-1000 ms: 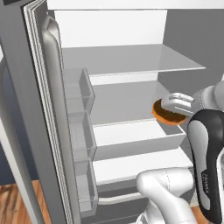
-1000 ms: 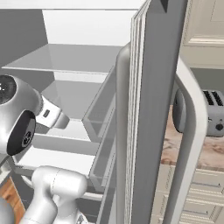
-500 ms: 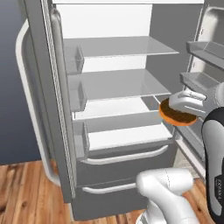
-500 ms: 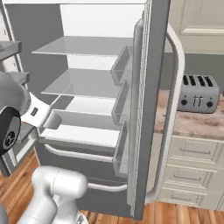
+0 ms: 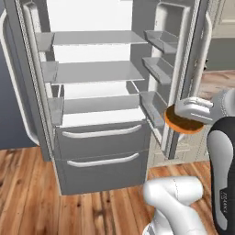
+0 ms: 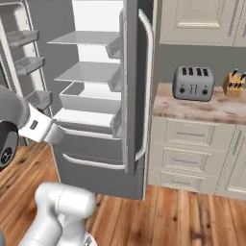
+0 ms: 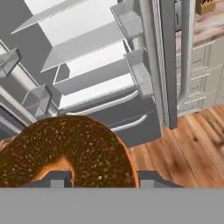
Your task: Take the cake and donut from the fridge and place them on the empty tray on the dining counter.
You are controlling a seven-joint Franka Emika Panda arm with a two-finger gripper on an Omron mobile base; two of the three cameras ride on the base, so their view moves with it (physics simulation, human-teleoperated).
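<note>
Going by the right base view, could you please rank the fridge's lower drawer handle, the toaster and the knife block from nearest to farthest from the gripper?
1. Lower drawer handle: on the fridge front, just right of the gripper and below it.
2. Toaster: on the counter right of the fridge.
3. Knife block: at the counter's far right edge, beyond the toaster.

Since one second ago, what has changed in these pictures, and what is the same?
The base has backed away from the fridge, so both base views now show it down to its foot, with wood floor in front; the fridge itself did not move. The donut has come out with the gripper. Unchanged: the grip on the donut, both doors open.
</note>
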